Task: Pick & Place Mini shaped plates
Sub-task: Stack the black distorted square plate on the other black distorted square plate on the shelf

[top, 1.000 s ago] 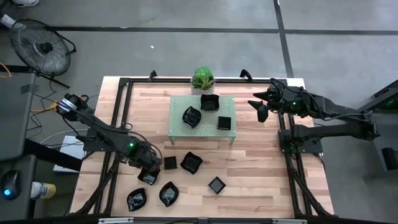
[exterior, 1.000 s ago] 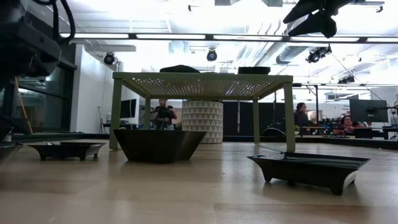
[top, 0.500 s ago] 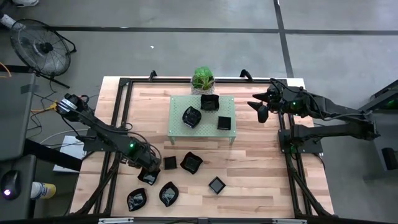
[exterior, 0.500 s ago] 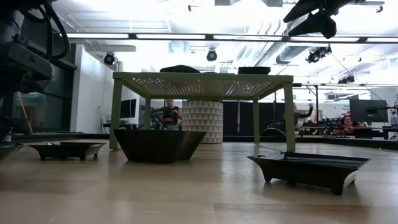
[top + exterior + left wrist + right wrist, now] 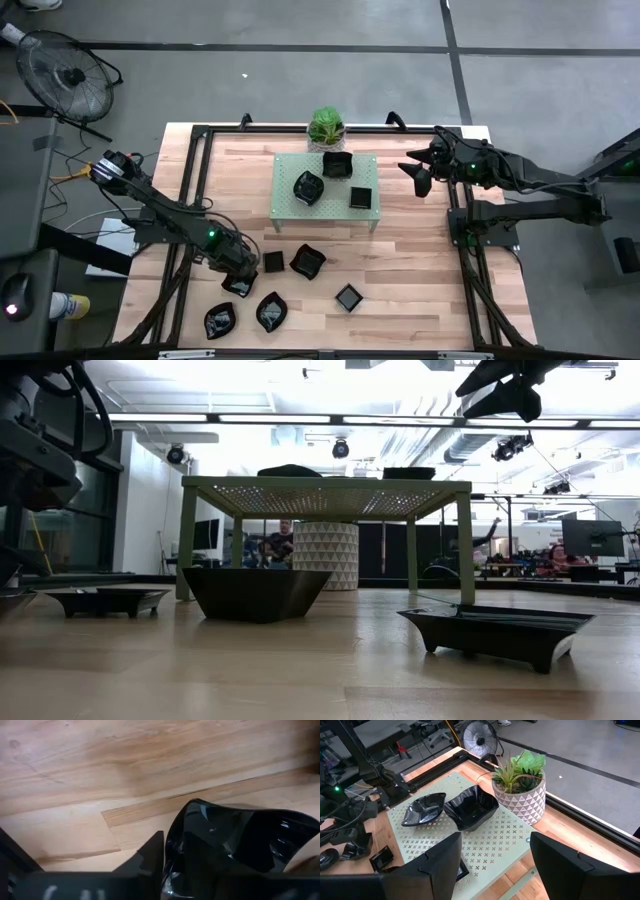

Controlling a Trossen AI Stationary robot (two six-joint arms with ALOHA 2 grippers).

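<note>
left end effector (image 5: pixel 240 279) low over a black plate (image 5: pixel 238 285).

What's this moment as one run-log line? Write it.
left gripper: at mini plate, table front-left | right gripper: open, raised beside rack, waiting | phase: pick

Overhead, table-level, 2 wrist cams; green rack (image 5: pixel 326 190) shared.

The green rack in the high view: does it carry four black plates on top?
No. The pale green rack carries three black plates, with the potted plant standing behind it.
</note>
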